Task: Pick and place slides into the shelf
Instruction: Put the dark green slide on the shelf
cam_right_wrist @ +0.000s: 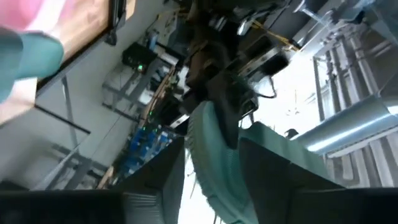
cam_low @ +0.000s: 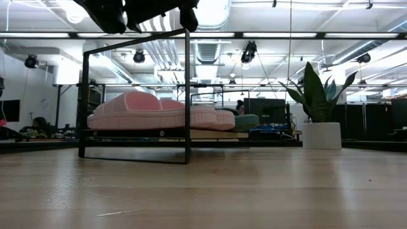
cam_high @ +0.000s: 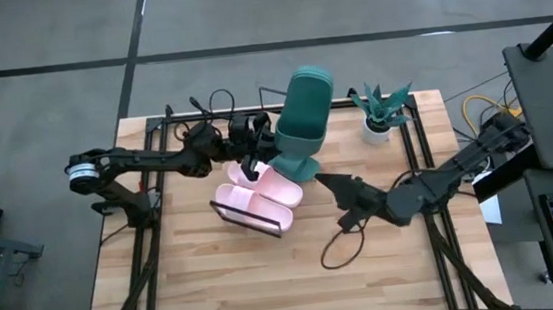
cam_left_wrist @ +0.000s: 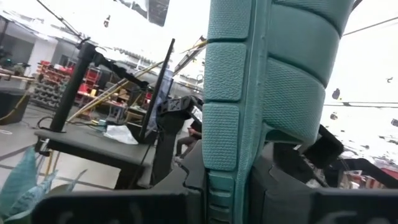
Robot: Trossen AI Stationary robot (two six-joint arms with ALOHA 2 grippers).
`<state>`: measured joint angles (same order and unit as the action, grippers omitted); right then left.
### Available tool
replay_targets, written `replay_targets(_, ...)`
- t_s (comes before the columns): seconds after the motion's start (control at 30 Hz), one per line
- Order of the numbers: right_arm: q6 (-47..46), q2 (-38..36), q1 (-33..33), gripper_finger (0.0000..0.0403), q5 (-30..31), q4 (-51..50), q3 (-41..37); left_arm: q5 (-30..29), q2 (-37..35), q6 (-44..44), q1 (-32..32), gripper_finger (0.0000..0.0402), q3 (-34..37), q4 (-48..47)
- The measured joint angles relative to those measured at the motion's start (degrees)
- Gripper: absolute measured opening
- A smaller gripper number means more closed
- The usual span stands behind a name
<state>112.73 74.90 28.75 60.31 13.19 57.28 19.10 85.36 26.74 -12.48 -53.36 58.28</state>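
My left gripper (cam_high: 256, 145) pinches a teal slide (cam_high: 305, 112) above the shelf (cam_high: 223, 212) holding pink slides (cam_high: 255, 195); right gripper (cam_high: 327, 183) spread nearby. No readable writing.

Raised teal slide (cam_high: 305, 112) hides part of the shelf (cam_high: 223, 213); low view crops the arms overhead.

light wood table (cam_high: 218, 291), black-framed shelf (cam_high: 223, 214) near centre, white potted plant (cam_high: 378, 126) at far right, black cable loop (cam_high: 337, 253)
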Motion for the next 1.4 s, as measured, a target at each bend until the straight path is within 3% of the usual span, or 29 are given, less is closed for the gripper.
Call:
replay_targets(0.27, 0.29, 2.25, -4.14, 0.0186, -0.53, 3.16, 1.93, 0.00, 0.00, -0.05, 0.45, 0.0026, -0.02, 1.41)
replay_targets(0.43, 0.99, 3.36, -5.31, 0.0178, -2.29, 3.53, 2.57, -1.00, 0.12, -0.08, 0.50, 0.0026, -0.13, 3.84)
replay_targets(0.8, 13.25, 4.40, -7.70, 0.0173, -6.03, 14.23, 2.38, -4.44, 3.88, 1.31, 0.93, 0.0026, -0.22, 13.93)
replay_targets(1.4, 16.85, 4.40, -12.95, 0.0152, -9.05, 16.35, 2.48, -5.66, 11.42, 5.33, 1.74, 0.0026, -5.99, 20.78)
